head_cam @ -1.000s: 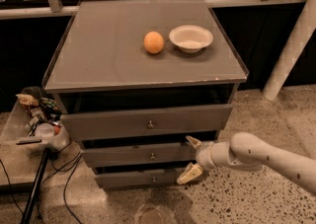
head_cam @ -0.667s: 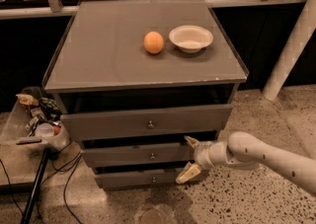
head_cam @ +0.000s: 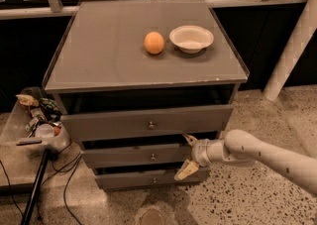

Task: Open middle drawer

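Gripper: the gripper (head_cam: pixel 187 155) sits at the right end of the middle drawer (head_cam: pixel 129 155), at the tip of a pale arm (head_cam: pixel 262 155) that comes in from the lower right.
Jaws: spread wide, one finger pointing up and one down, with nothing held between them.
Contact: the upper finger lies at the top edge of the drawer front and the lower finger at its bottom edge; whether either touches the wood is hard to tell from this angle.
Middle drawer: its grey front runs leftward from the jaws, with a dark gap along its top.
Knob: the small round knob (head_cam: pixel 152 157) is left of the jaws, near but apart from them.
Top drawer: the taller top drawer (head_cam: pixel 124 124) is just above the jaws and juts forward over the middle one.
Bottom drawer: the slim bottom drawer (head_cam: pixel 133 180) lies just below and left of the lower finger.
Counter: the grey counter (head_cam: pixel 99 55) is well above the jaws.
Orange: the orange (head_cam: pixel 154 42) rests on the counter, up and a little left of the jaws.
Bowl: a white bowl (head_cam: pixel 191 38) stands just beside the orange, almost straight above the jaws.
Bin: a clear bin (head_cam: pixel 29 120) of clutter is far left of the jaws.
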You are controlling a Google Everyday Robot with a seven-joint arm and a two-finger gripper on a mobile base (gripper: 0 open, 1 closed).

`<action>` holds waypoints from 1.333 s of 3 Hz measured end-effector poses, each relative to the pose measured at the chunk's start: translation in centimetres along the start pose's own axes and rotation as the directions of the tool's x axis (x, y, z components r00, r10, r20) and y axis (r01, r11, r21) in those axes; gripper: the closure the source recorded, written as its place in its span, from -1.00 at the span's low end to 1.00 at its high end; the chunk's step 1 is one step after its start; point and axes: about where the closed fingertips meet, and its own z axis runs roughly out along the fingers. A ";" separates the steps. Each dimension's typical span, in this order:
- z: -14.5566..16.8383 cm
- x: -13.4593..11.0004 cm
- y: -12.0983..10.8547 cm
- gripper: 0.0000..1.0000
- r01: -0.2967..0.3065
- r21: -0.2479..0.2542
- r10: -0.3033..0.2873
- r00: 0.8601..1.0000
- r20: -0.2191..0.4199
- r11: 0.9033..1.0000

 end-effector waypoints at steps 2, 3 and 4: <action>1.1 1.3 -1.8 -1.00 -0.004 0.030 0.005 1.000 -0.011 1.000; 1.8 2.2 -2.4 -1.00 -0.017 0.034 0.018 1.000 -0.020 0.999; 2.8 3.7 -2.6 -1.00 -0.043 0.025 0.045 0.998 -0.052 0.999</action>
